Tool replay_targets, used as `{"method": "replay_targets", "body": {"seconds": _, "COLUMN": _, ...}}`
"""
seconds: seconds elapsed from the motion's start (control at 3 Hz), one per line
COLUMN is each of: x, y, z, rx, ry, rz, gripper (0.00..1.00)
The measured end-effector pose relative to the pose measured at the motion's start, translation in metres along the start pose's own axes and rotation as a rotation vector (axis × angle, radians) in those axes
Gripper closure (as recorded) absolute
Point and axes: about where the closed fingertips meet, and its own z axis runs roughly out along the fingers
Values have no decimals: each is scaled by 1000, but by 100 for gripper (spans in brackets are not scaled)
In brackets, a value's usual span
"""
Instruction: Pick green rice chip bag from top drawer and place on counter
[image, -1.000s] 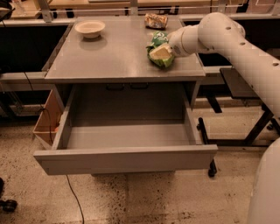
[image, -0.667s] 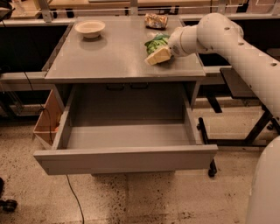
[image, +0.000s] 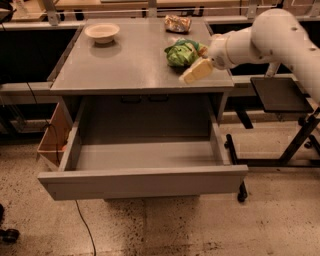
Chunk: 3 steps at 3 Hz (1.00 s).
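The green rice chip bag (image: 181, 52) lies on the counter (image: 125, 65), near its right edge. My gripper (image: 200, 61) is just right of the bag, low over the counter's right front corner. It is open, with one cream finger (image: 197, 71) stretched toward the counter's front edge and no grip on the bag. The top drawer (image: 142, 182) is pulled fully out below the counter, and its inside looks empty.
A white bowl (image: 102, 32) sits at the counter's back left. A brownish-gold snack bag (image: 177, 23) lies at the back, behind the green bag. A small black side table (image: 280, 92) stands to the right. A cardboard box (image: 52, 137) is left of the drawer.
My gripper has drawn back to the right and toward the counter's front edge, off the green bag. The bag stays on the counter.
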Motion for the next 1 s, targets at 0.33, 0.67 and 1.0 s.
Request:
{"method": "replay_targets", "body": {"seconds": 0.33, "x": 10, "y": 23, "z": -52, "rx": -77, "ry": 27, "rz": -48, "gripper": 0}}
{"method": "replay_targets", "body": {"seconds": 0.67, "x": 12, "y": 39, "z": -104, "rx": -127, "ry": 22, "rz": -81, "gripper": 0}}
{"method": "replay_targets", "body": {"seconds": 1.0, "x": 15, "y": 41, "z": -104, "rx": -136, "ry": 27, "rz": -79, "gripper": 0}}
